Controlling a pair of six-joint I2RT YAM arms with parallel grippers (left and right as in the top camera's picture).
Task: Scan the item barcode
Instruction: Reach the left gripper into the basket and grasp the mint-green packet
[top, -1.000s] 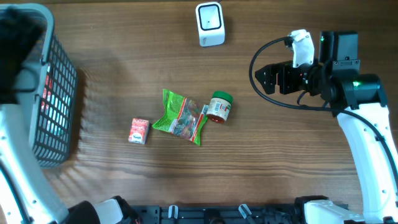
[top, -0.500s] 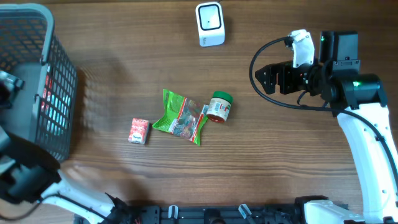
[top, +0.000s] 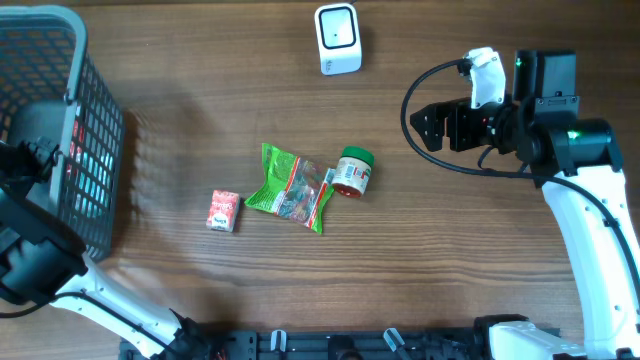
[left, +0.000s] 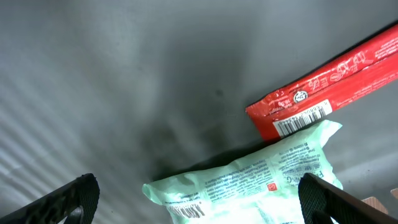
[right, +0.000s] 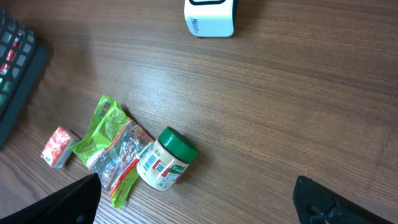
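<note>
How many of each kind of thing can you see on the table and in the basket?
Bags and packets: 3 (green bag, red packet, pale green packet)
Small boxes: 1 (red box)
Jars: 1 (green-lidded jar)
Scanners: 1 (white scanner)
Baskets: 1 (basket)
Total: 7

On my overhead feed, a dark wire basket sits at the left edge of the wooden table. Mid-table I see three loose goods in a row. A small red carton lies a little apart from a crumpled green snack bag to its right. A green-lidded jar lies on its side, right against the bag's far end.
</note>
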